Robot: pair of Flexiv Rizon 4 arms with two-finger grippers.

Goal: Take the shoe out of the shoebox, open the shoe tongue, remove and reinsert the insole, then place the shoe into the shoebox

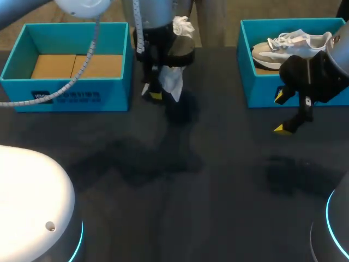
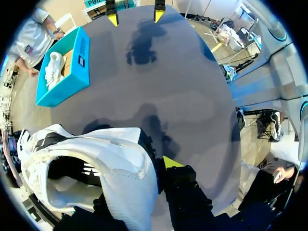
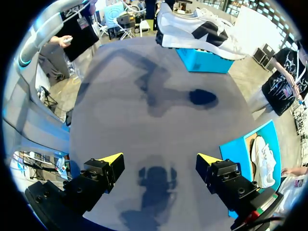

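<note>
Left gripper [image 1: 160, 90] clenched on white-and-black mesh sneaker [image 1: 175, 57], holding it in air above dark grey table [image 1: 180, 185], between two boxes. Right gripper [image 3: 159, 163] released, fingers wide apart, nothing between them, hanging over table just beside front wall of teal cardboard shoebox [image 1: 262, 95], which holds second pale grey-white sneaker [image 1: 292, 45]. Other teal shoebox [image 1: 65, 94] at table's left, brown cardboard floor showing.
</note>
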